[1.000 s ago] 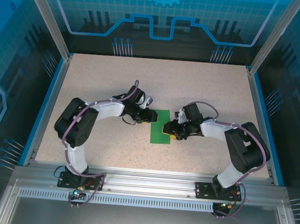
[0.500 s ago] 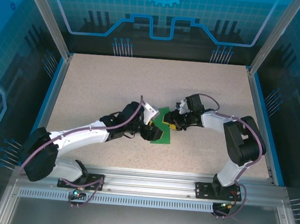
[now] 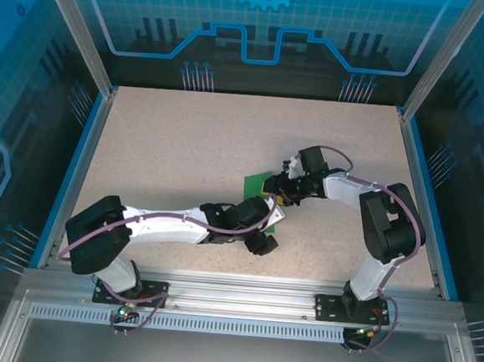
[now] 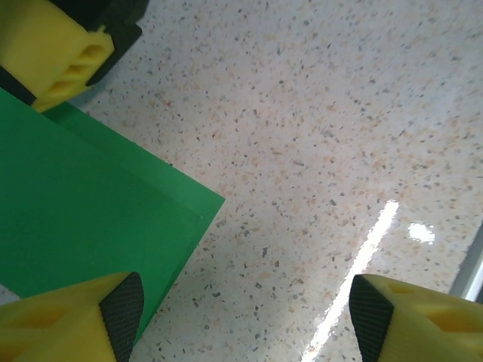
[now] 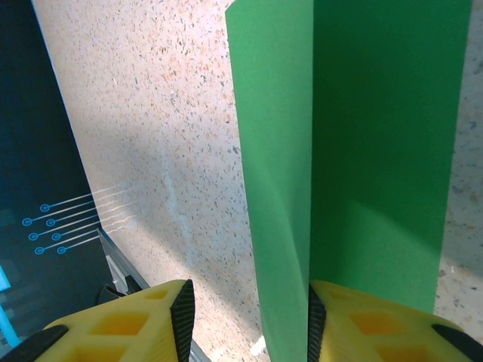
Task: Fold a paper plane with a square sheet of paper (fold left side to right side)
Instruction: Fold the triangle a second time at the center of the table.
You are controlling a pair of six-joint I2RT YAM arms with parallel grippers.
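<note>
Top external view: the left arm [image 3: 163, 225] lies low across the table [image 3: 170, 133], hiding the near end of the sheet of paper [image 3: 257, 183]; the right gripper [image 3: 281, 192] covers its right edge. Since the earlier frame the left gripper [image 4: 245, 320] has swung from the paper's left side to its near corner, fingers wide apart. The green paper, mid-table, is layered, one flap raised beside the right gripper's part-open fingers [image 5: 377, 324].
</note>
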